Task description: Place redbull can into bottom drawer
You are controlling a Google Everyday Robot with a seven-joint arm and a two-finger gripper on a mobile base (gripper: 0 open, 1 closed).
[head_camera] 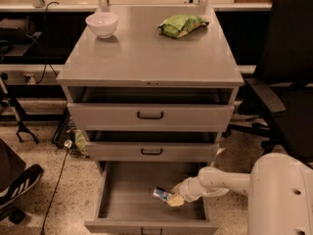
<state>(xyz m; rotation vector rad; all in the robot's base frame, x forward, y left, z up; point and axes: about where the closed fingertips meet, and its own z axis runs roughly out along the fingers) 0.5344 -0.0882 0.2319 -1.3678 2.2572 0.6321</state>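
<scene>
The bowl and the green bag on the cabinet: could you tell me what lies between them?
Only bare cabinet top lies between bowl and bag, as the camera view shows. The gripper is down in the bottom drawer, by the can.

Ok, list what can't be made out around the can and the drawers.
All in the camera view:
- redbull can: right end hidden by the gripper, which sits low in the bottom drawer, right side; contact with the drawer floor unclear.
- handle of that drawer: cut off by the lower edge.
- top drawer, middle drawer: insides lost in shadow.
</scene>
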